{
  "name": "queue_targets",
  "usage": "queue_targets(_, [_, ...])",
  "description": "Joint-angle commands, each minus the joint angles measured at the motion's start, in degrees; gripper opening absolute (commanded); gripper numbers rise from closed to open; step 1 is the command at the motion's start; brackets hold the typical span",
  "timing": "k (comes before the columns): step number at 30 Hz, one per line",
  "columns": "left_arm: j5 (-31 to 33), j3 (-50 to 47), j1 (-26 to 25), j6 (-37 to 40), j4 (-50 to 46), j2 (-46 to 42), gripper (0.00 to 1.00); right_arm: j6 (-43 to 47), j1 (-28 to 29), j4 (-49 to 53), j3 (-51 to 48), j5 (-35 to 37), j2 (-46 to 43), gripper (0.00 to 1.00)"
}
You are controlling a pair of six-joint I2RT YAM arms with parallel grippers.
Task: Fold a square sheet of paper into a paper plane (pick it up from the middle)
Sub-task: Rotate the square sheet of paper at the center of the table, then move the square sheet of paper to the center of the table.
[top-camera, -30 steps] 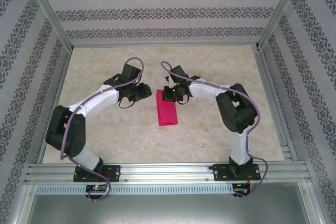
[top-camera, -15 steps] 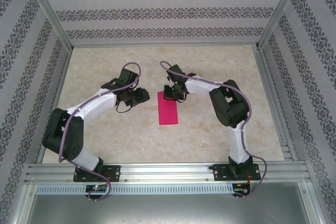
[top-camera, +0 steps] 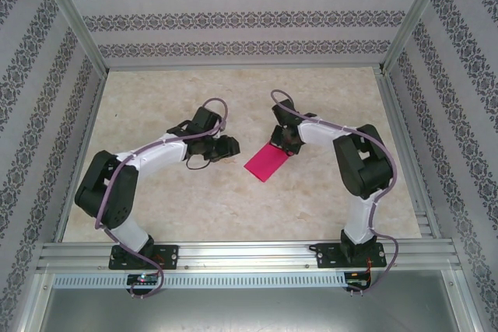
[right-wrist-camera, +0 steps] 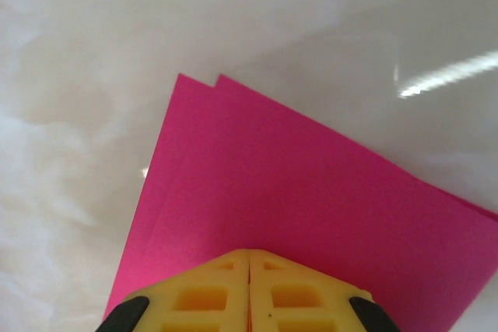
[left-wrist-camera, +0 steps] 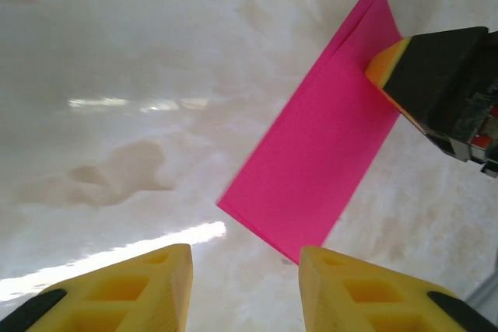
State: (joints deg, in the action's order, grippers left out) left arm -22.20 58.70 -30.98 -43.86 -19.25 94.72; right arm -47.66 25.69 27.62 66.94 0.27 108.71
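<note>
On the pale marbled tabletop (top-camera: 163, 200), toward the left, the left gripper (left-wrist-camera: 245, 262) is held low with its yellow jaws spread and nothing between them. It is aimed at the near short edge of the paper and stands just apart from it. To its right, at mid-table, the thin magenta-pink square sheet of paper (top-camera: 264, 163) is seen folded in half into a narrow two-layer rectangle and set on a slant, with the layers slightly offset at one corner. Its far end is pressed from above by the right gripper (right-wrist-camera: 249, 270), whose yellow jaws are shut on top of both layers. Whether the free end rests on the table or is lifted clear cannot be told. The task is judged to be at an early stage: the centre fold appears to be made, while the triangular nose folds and the layered wing folds are not yet made, and no dart shape is present. Both long edges and the near short edge of the sheet are left free and unobstructed. Bare tabletop is available on every side of the sheet. The aluminium frame rails (top-camera: 420, 192) and the patterned walls (top-camera: 467, 114) stand well apart from both arms. The tightest clearance is judged to be between the two grippers themselves, which are near each other across the sheet.
</note>
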Motion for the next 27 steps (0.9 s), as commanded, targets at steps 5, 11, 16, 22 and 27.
queue_targets(5, [-4.1, 1.3, -7.0, -4.1, 9.0, 5.0, 0.34, 1.3, -3.6, -11.3, -6.1, -9.5, -8.6, 0.11])
queue_targets(11, [-5.0, 5.6, -11.3, -5.9, 10.7, 10.7, 0.25, 7.2, -7.1, -8.9, -9.5, -11.7, -11.3, 0.12])
queue_targets(16, [-2.6, 9.8, -12.5, -5.8, 7.1, 14.9, 0.19, 9.8, -7.9, -7.6, -11.4, -12.9, -12.2, 0.14])
queue_targets(22, [1.2, 12.9, -12.5, -5.4, 1.2, 18.7, 0.16, 10.8, -7.9, -7.2, -12.3, -13.4, -12.8, 0.16])
queue_targets(27, [3.4, 13.8, -12.5, -4.2, -2.9, 19.9, 0.15, 11.1, -7.8, -6.6, -12.7, -14.2, -12.1, 0.18])
